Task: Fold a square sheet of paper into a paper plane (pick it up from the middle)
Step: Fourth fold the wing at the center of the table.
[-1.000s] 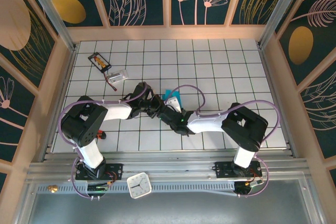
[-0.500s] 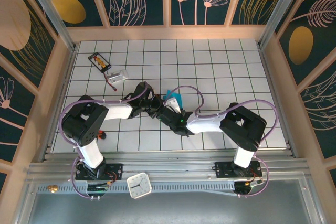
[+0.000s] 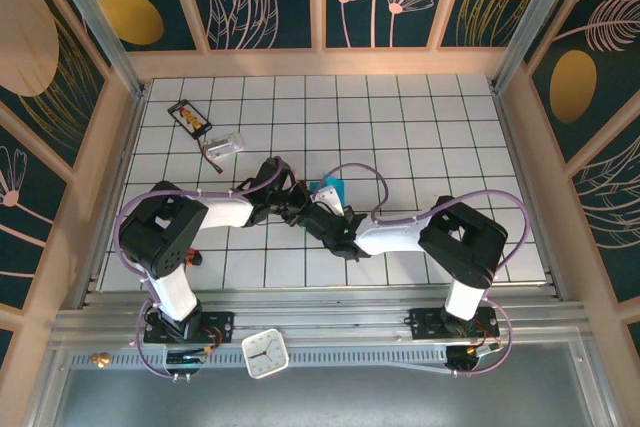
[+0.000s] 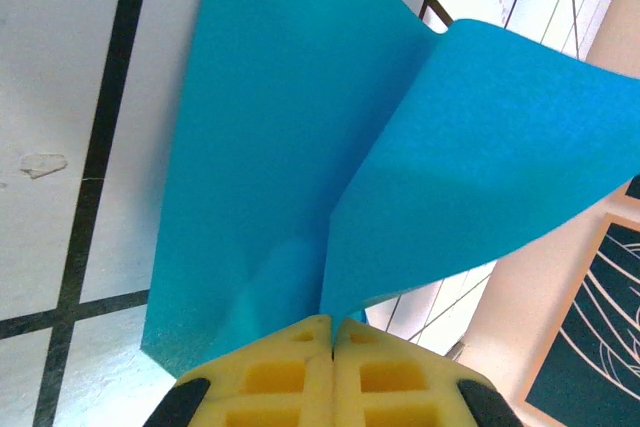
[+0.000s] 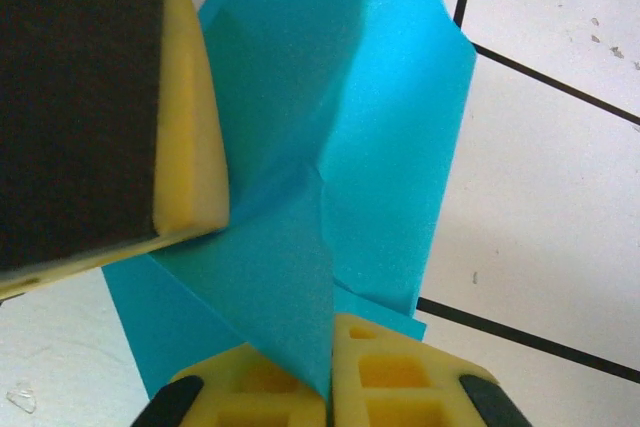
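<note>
Pinching the sheet of paper point(image 3: 328, 187) from two sides, both arms are meeting just toward 7 o'clock of the middle of the tiled table point(image 3: 420, 137). The left arm is reaching in from 9 o'clock and the right from 4 o'clock. The left gripper point(image 4: 332, 325) is pressing its yellow pads together on a raised ridge of the teal sheet. Two flaps are spreading away from that pinch toward 11 and 2 o'clock in its wrist view, while the rest is lying on the tiles. The right gripper point(image 5: 330, 347) is likewise closing its jaws on a pointed, upright fold, with the other arm's black-backed finger hanging close at 10 o'clock in that view. Gripping so near each other is probably serving to hold the middle crease firm while a layer is being turned over, since thin paper is likely to sag or slip if held at one spot. The sheet is looking partly folded, not yet a dart. As for anything holding things, the wooden walls are fencing the table like a deep box. Inside it, a small black card point(image 3: 190, 117) and a small clear object point(image 3: 225, 144) are lying near 10 o'clock, well apart from the paper.
</note>
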You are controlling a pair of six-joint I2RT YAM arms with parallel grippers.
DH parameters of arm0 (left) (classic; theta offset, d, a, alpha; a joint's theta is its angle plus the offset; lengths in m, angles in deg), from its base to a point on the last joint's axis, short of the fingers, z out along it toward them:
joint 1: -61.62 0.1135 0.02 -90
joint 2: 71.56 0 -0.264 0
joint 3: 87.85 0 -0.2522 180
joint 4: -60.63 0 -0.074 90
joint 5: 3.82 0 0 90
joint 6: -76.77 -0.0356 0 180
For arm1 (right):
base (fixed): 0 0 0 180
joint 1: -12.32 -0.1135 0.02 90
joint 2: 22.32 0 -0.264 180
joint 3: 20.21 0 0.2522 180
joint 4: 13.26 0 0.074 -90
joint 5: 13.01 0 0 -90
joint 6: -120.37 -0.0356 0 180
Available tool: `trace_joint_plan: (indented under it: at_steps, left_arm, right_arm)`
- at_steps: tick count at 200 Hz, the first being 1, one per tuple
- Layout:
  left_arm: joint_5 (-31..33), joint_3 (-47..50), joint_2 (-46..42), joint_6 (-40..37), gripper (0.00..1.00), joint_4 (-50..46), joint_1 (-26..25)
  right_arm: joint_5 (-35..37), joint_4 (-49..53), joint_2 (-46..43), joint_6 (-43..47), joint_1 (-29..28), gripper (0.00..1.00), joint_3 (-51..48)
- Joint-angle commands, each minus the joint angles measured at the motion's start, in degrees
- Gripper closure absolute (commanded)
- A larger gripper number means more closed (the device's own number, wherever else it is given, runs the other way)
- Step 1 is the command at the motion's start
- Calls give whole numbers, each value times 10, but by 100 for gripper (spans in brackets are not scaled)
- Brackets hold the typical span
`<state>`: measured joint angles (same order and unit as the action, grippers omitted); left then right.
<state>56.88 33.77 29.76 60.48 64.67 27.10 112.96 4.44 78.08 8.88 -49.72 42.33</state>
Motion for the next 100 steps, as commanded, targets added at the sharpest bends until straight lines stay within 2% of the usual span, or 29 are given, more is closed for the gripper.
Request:
trace_joint_plan:
  at_steps: [1,21,38,67,100]
  left_arm:
    - [6,-8,-10,33,96,-39,-2]
    - [12,-20,-23,18,77,-50,-2]
    - [24,-30,-39,1,65,-65,-2]
    - [38,-26,-74,-13,56,-65,8]
    - [50,-15,-90,-28,53,-58,12]
  right_arm:
    - [13,-19,-25,-7,0,95,-23]
    - [-12,-53,-48,-3,5,98,-51]
    - [-35,-87,-71,4,11,99,-80]
    - [-96,-144,-120,8,35,99,-136]
    - [-180,-215,-176,-6,64,99,-204]
